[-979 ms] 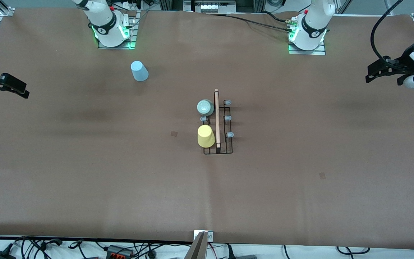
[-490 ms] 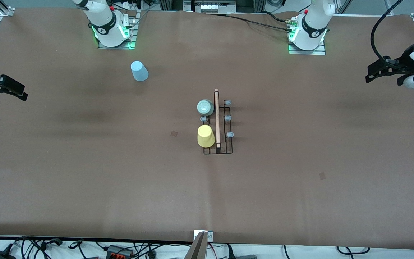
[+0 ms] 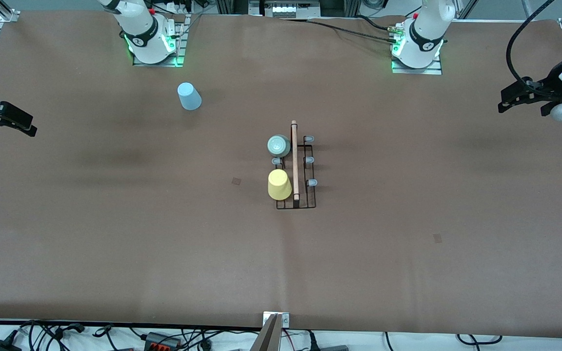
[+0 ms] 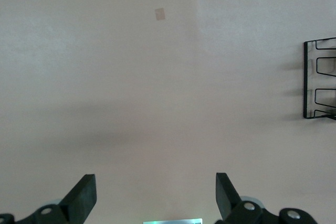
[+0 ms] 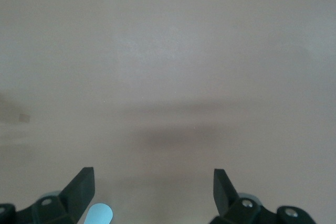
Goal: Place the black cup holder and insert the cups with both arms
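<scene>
The black cup holder stands at the table's middle, its wooden rod handle on top. A mint green cup and a yellow cup sit upside down on pegs on the side toward the right arm's end. Several pale-capped pegs are bare. A light blue cup stands upside down on the table near the right arm's base; part of it shows in the right wrist view. My left gripper is open and empty at the left arm's end, also in its wrist view. My right gripper is open and empty at the right arm's end. The holder's edge shows in the left wrist view.
The brown table cover spreads wide around the holder. Two small dark patches lie on it. Cables and a metal bracket line the table's edge nearest the camera.
Both grippers have stayed about where they were. The cups and the holder have not moved.
</scene>
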Robot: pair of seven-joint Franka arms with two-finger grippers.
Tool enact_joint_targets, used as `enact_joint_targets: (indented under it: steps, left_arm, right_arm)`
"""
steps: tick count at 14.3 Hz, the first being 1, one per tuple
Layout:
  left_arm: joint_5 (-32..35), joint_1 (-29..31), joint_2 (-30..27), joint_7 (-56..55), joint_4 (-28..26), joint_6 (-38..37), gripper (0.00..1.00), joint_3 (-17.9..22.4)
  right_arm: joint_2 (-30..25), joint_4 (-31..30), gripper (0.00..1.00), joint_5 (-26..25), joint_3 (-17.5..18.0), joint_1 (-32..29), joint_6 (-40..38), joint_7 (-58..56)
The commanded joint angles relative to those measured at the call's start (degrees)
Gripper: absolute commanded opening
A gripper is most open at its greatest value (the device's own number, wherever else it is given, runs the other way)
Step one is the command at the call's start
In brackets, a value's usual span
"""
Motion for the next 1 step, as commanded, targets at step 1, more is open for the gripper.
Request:
enact_joint_targets:
  steps: [1]
  left_arm:
    - [-1.7, 0.5, 0.9, 0.4, 1.8, -1.1, 1.0, 0.0]
  right_arm:
    - [0.2, 1.0, 1.0, -0.2, -0.1, 0.1, 0.0, -1.0]
